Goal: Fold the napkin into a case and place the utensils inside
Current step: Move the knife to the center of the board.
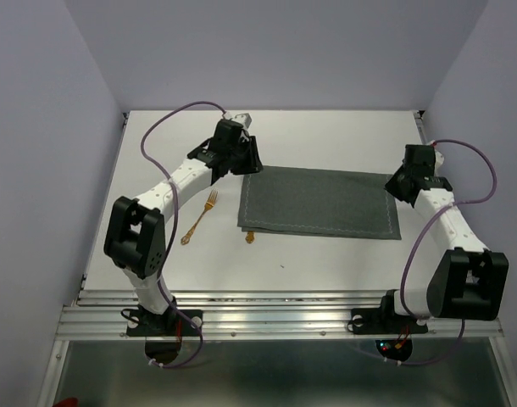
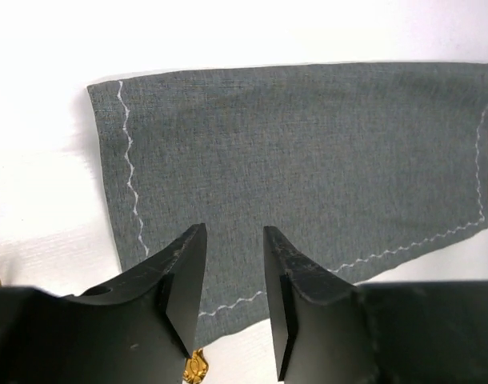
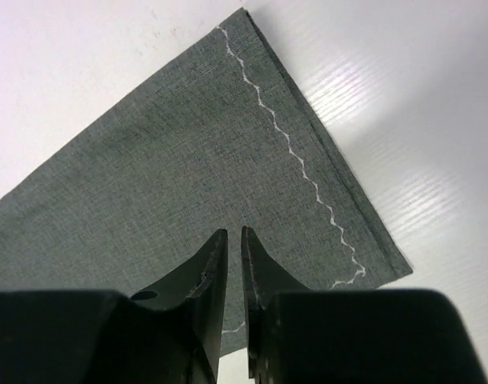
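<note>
Black fingers of the left gripper (image 2: pixel 232 240) fill the foreground of its wrist view. They stand apart with a moderate gap and grip nothing, poised over a stitched edge of the napkin (image 2: pixel 308 160). The dark grey cloth spreads flat ahead of the fingertips. Just outside that edge, directly beneath the fingers, a gold handle tip of the second utensil (image 2: pixel 194 370) peeps out, with the rest hidden.

At the other end, the right gripper (image 3: pixel 230 238) hovers over the cloth with its fingers drawn almost together. Only a sliver of a gap shows, and nothing can be seen between them. A napkin corner lies just off to their right, and the hem runs away ahead of them.

From above, the napkin lies as a rectangle on the white table (image 1: pixel 326 271), its long axis running from one gripper to the other, so each arm commands one short end. The fork (image 1: pixel 201 216) rests bare on the table, outboard of the left gripper and well away from the right, which makes the left arm the nearer one for the cutlery.

By the look of it the folding is unfinished. The cloth is wider than a narrow pouch, and another lengthwise fold would call for both grippers to drop onto their edges, the left one opening first.
</note>
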Tool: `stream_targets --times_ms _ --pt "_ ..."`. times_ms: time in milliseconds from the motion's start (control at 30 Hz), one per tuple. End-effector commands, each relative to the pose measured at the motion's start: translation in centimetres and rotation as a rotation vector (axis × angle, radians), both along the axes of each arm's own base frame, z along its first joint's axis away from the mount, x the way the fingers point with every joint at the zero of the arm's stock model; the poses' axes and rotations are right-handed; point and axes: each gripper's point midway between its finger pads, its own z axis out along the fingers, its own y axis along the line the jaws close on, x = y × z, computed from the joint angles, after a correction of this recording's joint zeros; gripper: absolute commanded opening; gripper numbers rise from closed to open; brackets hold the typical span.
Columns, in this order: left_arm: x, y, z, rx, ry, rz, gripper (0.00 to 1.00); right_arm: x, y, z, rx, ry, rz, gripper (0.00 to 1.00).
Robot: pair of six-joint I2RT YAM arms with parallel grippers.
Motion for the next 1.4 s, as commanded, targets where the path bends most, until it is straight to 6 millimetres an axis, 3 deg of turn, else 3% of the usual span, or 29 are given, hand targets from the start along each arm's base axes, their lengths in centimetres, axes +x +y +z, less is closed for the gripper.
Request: stream_targets --times_ms 0,167,200,400,533,600,667,700,767,800,833,933,1000,1133,1333,1367 --pt "1.9 -0.2 -0.7 0.062 -0.001 0.007 0.42 2.0 0.3 0.8 0.005 -0.003 0.057 0.15" --pt "3.4 -0.7 -1.7 0.090 0.014 0.009 0.38 3.3 -0.4 -0.3 -0.024 0.043 0.051 0.15" --pt "3.8 -0.9 -1.3 0.090 0.009 0.007 0.38 3.5 -0.5 -1.4 -0.027 0.075 0.050 0.14" --pt "4.9 -1.3 -3.3 0.119 0.039 0.004 0.38 4.6 -2.0 -4.2 -0.051 0.160 0.030 0.14" --pt "5.1 -0.8 -3.9 0.158 0.053 0.014 0.38 4.7 -1.7 -6.3 -0.038 0.218 0.050 0.12" --pt "4.6 -0.3 -3.1 0.165 0.047 0.018 0.38 4.6 -1.3 -6.1 -0.021 0.203 0.067 0.12" --pt "3.5 0.7 -3.6 0.189 0.056 0.027 0.39 4.3 -1.1 -6.1 -0.016 0.196 0.074 0.12" --pt "3.0 1.1 -2.7 0.186 0.038 0.030 0.40 4.2 -1.2 -6.1 -0.020 0.197 0.072 0.12" --pt "1.6 2.2 -3.6 0.220 0.066 0.044 0.43 4.1 -1.2 -6.2 -0.022 0.201 0.078 0.12" --pt "1.1 2.7 -2.8 0.219 0.053 0.050 0.43 4.0 -1.1 -6.3 -0.020 0.202 0.080 0.12" --pt "0.0 3.3 -4.0 0.234 0.079 0.048 0.45 4.0 -1.0 -6.4 -0.017 0.202 0.082 0.12" --pt "-1.1 4.8 -5.0 0.274 0.083 0.082 0.47 3.7 -0.4 -6.7 0.014 0.195 0.094 0.10" --pt "-1.6 5.4 -5.8 0.292 0.104 0.095 0.47 3.8 1.0 -6.4 0.078 0.155 0.132 0.08" --pt "-2.6 5.8 -6.6 0.284 0.124 0.107 0.47 3.4 3.4 -5.8 0.129 0.120 0.183 0.08" --pt "-3.3 5.9 -6.4 0.267 0.131 0.111 0.47 1.5 4.4 -6.6 0.141 0.131 0.194 0.08" --pt "-3.3 5.8 -6.4 0.267 0.129 0.108 0.47 1.3 5.3 -6.7 0.167 0.127 0.220 0.08"
